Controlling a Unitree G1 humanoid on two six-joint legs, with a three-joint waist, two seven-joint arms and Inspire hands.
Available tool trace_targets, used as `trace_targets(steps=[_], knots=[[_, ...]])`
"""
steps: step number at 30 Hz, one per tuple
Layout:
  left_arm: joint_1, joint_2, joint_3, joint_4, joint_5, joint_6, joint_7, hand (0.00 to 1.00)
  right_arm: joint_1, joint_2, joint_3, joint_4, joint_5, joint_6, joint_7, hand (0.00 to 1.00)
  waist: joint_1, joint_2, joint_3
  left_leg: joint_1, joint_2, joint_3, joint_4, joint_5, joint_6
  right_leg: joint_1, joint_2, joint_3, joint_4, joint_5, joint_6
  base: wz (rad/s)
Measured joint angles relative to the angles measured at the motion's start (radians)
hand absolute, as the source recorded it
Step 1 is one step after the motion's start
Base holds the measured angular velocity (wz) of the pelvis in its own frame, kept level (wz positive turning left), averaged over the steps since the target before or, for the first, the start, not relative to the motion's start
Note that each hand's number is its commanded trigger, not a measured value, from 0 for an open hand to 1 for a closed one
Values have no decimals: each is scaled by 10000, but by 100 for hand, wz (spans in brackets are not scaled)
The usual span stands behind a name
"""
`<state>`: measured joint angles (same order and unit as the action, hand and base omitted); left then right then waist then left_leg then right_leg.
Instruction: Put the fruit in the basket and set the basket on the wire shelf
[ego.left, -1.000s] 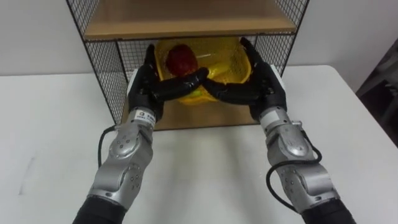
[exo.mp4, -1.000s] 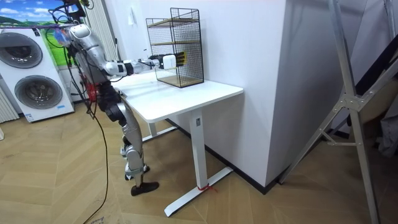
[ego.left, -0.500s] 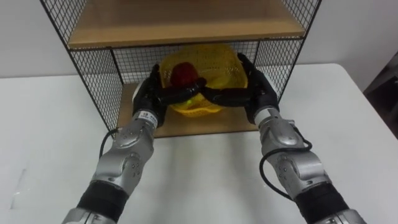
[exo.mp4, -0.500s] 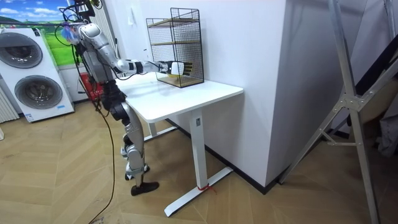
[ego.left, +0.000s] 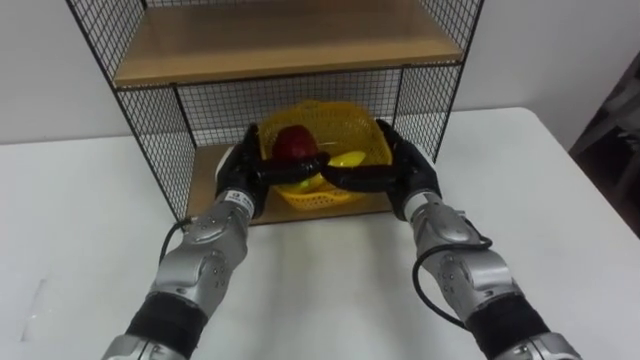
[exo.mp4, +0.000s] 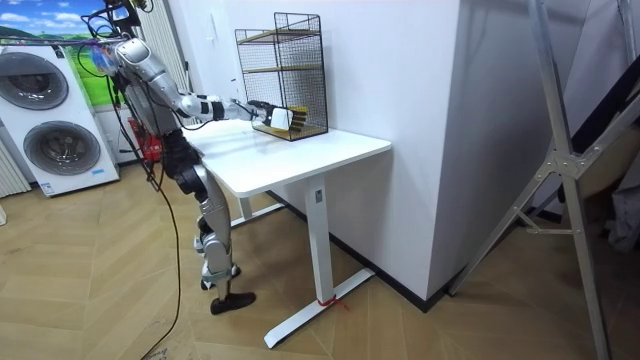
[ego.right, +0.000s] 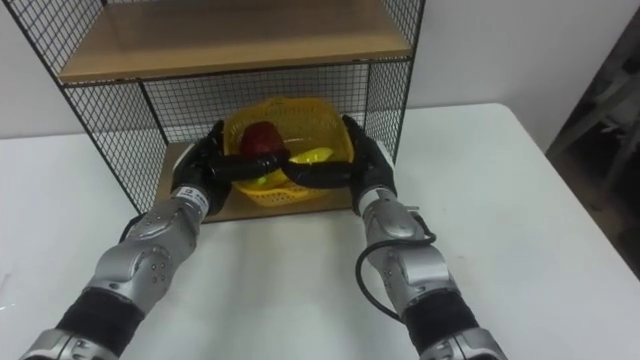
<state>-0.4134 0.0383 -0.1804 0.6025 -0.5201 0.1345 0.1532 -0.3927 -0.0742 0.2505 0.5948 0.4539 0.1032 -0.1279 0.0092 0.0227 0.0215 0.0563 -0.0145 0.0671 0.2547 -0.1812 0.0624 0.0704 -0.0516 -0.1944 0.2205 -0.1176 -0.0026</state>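
**Left eye view:** the yellow basket is inside the lower compartment of the wire shelf, just over the bottom wooden board. If it fully rests on the board, cannot tell. A red fruit and a yellow fruit lie in it. The left hand grips the basket's left side and the right hand the right side. Fingers of both are curled across the front rim and almost meet in the middle. The shelf stands on the white tabletop.

**Room view:** the robot stands at the tabletop's end on the room view's left, w/ both arms stretched to the shelf. Washing machines are behind it.

**Right eye view:** same grip, i.e. the basket is held between both hands under the upper board.
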Motion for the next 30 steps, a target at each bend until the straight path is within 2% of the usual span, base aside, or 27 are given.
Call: trace_targets(steps=[12, 17, 23, 27, 30], knots=[[170, -78, -27, 67, 20, -68, 311, 0, 21, -67, 5, 138, 1, -5, 1, 0, -67, 24, 22, 301, -40, -177, -130, -17, -22, 350, -32, -210, -20, -150, 5, 5], [331, 51, 3, 103, 18, -229, 240, 0, 68, -70, 5, 138, 0, -5, 146, 0, -61, -28, 37, 378, -42, -191, -160, -18, -25, 429, -28, -262, -49, -160, 6, 1], [598, 145, 249, 199, 2, -314, 112, 0, 300, -108, 4, 114, -32, -21, 150, 0, -48, -89, -17, 536, -34, -179, -150, -23, -30, 583, 7, -271, -168, -132, 7, 0], [630, 132, 266, 156, 6, -303, 199, 0, 324, -113, -20, 77, -306, -21, 67, 0, -54, -47, -107, 497, -34, -219, -138, -27, -33, 582, -9, -283, -161, -132, 7, 0], [633, 132, 277, 147, 30, -302, 327, 0, 324, -146, -70, 34, -346, -22, -15, 0, -54, -13, -137, 550, -33, -246, -133, -24, -35, 604, -9, -291, -143, -116, 0, 0]])
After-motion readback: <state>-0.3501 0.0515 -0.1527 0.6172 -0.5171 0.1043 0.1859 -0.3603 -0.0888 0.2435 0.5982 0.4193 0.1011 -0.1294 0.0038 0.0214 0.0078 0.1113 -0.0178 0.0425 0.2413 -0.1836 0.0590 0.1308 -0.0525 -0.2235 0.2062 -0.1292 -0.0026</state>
